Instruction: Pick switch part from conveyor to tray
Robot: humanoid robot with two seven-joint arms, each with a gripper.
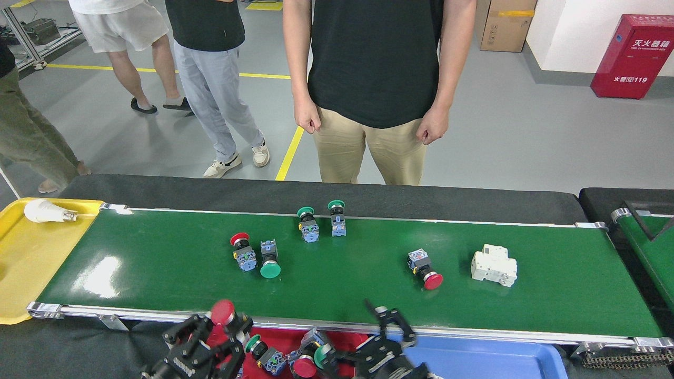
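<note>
1. A yellow tray (21,263) at the far left carries one white light bulb (45,211).
2. The left gripper (213,342) hangs over the red tray (287,339), its fingers opening to release one red-capped switch part (223,312).
3. The conveyor (174,263) carries five switch parts: a red-capped one (243,251) beside a green-capped one (269,260), two green-capped at the far rail (320,221), and one red-capped lying tilted (424,269).
4. The red tray holds several more; the exact count is unclear.
5. The right gripper (387,337) has its fingers spread and empty, over the seam between the red tray and the blue tray (489,360).
6. One white breaker (494,265) lies to the right.
</note>
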